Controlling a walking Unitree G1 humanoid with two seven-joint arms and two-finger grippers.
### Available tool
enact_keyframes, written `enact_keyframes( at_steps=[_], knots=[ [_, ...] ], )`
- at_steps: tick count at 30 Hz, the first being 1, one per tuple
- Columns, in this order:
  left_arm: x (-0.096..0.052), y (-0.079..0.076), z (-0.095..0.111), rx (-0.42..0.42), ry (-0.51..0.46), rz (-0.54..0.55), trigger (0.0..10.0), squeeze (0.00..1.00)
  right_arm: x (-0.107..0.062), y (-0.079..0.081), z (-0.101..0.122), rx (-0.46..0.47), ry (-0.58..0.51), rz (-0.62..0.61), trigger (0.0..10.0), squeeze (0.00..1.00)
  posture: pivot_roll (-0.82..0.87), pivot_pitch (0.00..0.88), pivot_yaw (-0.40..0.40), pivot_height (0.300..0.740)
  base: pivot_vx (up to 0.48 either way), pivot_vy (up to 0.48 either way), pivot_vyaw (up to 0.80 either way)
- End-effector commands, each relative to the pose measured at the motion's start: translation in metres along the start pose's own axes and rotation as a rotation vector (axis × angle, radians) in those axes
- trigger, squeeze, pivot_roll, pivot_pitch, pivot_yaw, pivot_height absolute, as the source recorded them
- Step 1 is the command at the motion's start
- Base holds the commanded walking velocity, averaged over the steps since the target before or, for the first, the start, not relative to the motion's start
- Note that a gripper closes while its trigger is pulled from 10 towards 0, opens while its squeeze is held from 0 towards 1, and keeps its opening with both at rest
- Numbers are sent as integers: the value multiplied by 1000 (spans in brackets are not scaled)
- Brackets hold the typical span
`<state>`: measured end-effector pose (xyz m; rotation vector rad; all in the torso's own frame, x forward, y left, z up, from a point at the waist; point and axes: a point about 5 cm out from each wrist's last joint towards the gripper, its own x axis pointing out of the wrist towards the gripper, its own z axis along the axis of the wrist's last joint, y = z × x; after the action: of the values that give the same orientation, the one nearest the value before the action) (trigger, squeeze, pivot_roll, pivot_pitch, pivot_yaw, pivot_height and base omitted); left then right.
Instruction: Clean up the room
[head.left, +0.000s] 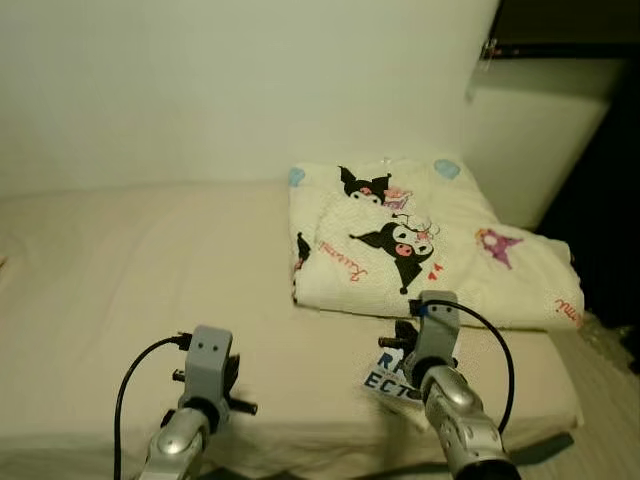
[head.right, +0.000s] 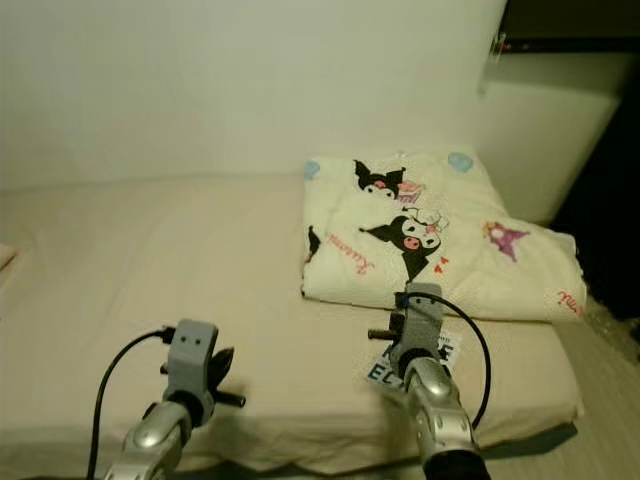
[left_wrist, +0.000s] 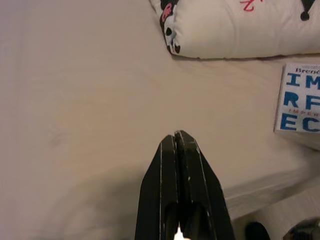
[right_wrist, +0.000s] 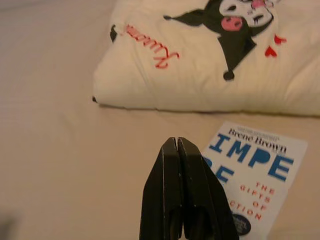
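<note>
The bed (head.left: 120, 260), covered in a beige sheet, runs along a white wall. A folded cream blanket (head.left: 440, 250) printed with cartoon characters lies at the bed's right end, against the wall. A white book (right_wrist: 252, 175) with blue lettering lies flat on the bed just beside the blanket's near edge. The right gripper (right_wrist: 177, 145) hovers over the book's corner, fingers pressed together, holding nothing. The left gripper (left_wrist: 177, 137) hangs above bare sheet, well apart from the blanket, fingers likewise closed and empty.

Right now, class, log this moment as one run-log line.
left gripper: shut, over bare bed | right gripper: shut, beside book | folded blanket: on bed, behind book
</note>
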<state>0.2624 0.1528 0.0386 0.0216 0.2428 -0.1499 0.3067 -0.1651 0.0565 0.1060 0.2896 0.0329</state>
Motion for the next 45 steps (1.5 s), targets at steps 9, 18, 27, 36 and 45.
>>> enact_keyframes(
  at_steps=[9, 18, 27, 36, 45],
  knots=[
    [-3, 0, -7, 19, 26, -1, 10000, 0, -3, 0, -7, 11, 19, -4, 10000, 0, -72, 85, 39, 590, 0, 0, 0],
    [-3, -4, -7, 29, 24, -23, 10000, 0, -5, 4, -10, 43, 26, 4, 10000, 0, -70, 93, 44, 580, 0, 0, 0],
    [-4, 1, -6, 45, 23, -21, 10000, 0, -6, 3, -9, 44, 25, -16, 10000, 0, -69, 110, 49, 550, 0, 0, 0],
    [-5, 27, 0, 64, 8, 35, 10000, 0, -11, -7, -10, 57, 16, -84, 10000, 0, -77, 129, 57, 550, 0, 0, 0],
    [-5, 25, 1, 74, -7, -3, 10000, 0, -18, -20, -9, 132, -26, -177, 10000, 0, -83, 139, 67, 550, 0, 0, 0]
  ],
)
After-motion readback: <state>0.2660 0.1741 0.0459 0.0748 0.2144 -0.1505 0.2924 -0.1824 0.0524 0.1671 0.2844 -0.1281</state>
